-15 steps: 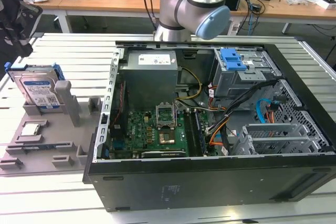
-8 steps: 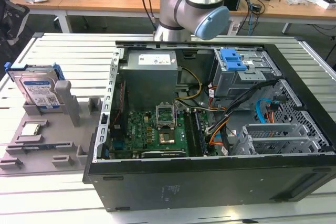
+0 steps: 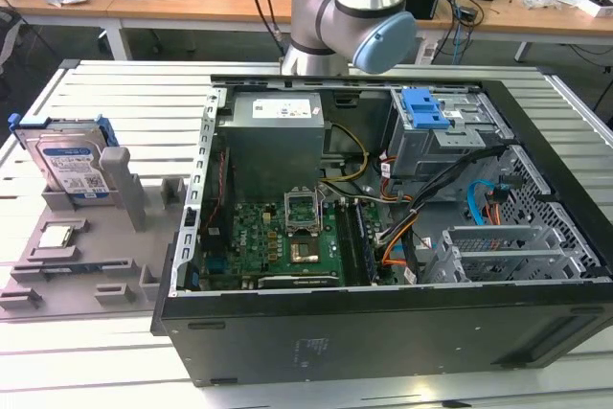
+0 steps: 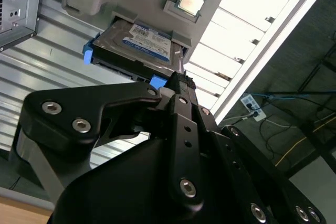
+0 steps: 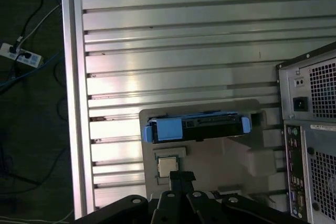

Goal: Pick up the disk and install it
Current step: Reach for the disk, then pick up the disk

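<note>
The disk [image 3: 67, 162] is a silver drive with a blue-and-white label in a bright blue bracket. It stands tilted on its edge in a slot of the grey fixture [image 3: 105, 256] at the exterior view's left. Both wrist views show the disk [image 4: 134, 45] [image 5: 197, 128] from a distance, still seated in that slot. My black gripper [image 4: 176, 80] [image 5: 181, 179] hangs well apart from the disk, over the slatted table and pointed toward it. It is shut, and nothing sits between its fingertips.
An open computer case [image 3: 383, 332] lies on the slatted aluminium table [image 3: 124, 93], with a blue-latched drive bay [image 3: 426, 107] at its far right. A processor chip [image 3: 57, 235] rests on the fixture near the disk. The arm's base [image 3: 350, 7] stands behind the case.
</note>
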